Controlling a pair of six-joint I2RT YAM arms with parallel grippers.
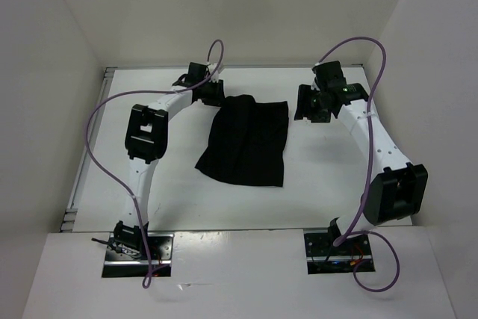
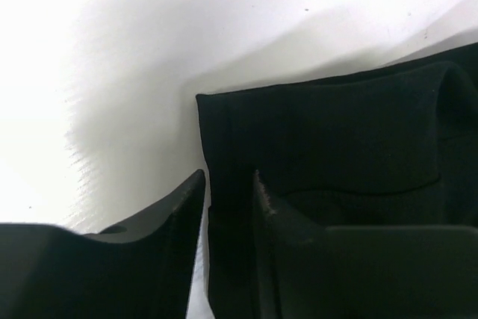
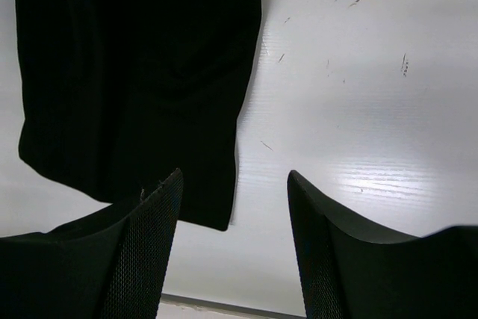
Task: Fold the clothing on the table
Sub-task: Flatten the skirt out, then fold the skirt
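1. From above, the clothing (image 1: pixel 246 143) lies flat in the middle of the table (image 1: pixel 328 184). It's a rough rectangle, and its long axis runs from the far edge back toward the arm bases, tilted a little. Your left fingers (image 1: pixel 209 91) are right at its far-left corner. Your right fingers (image 1: pixel 308 108) sit off the far-right corner, with a strip of bare table between them and the cloth. The left arm is the nearer one.

2. In the left wrist view, the left fingers (image 2: pixel 164 237) stand a narrow gap apart. The cloth's side edge (image 2: pixel 336 132) runs straight down into that gap, so one finger is over white table (image 2: pixel 112 72) and the other over fabric. The corner sits just ahead of the tips. You're lined up along that edge, but I see no pinch on the cloth.

3. In the right wrist view, the right fingers (image 3: pixel 336 244) are spread wide, with the cloth's corner and bare table between them. The clothing (image 3: pixel 134 72) lies off to the left here, its side edge reaching just inside the left finger. My read is that you'll need to slide this arm sideways onto the cloth before it can take its own corner.
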